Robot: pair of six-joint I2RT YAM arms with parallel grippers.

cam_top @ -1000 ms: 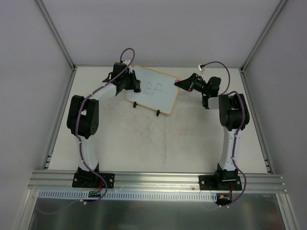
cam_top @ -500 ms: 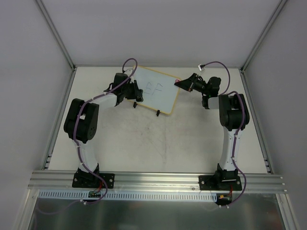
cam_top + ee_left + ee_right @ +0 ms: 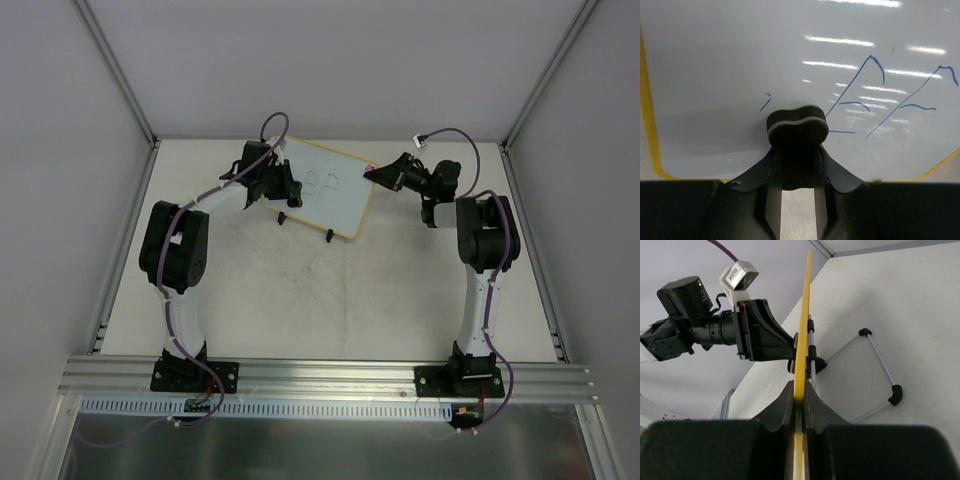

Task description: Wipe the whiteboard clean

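As right jaws pinch whiteboard (image 3: pixel 338 208), bent left arm (image 3: pixel 178 248) presses eraser (image 3: pixel 796 125).

Whiteboard (image 3: pixel 715 60) filling the frame, yellow frame edge (image 3: pixel 649 125) down the left and at lower right, blue marker strokes (image 3: pixel 852 103) right of centre, left gripper (image 3: pixel 797 150) at bottom centre clamping a dark eraser (image 3: pixel 797 125) against the board

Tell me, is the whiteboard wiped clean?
No, blue marker strokes show on the whiteboard right of the eraser held in the left pincer.
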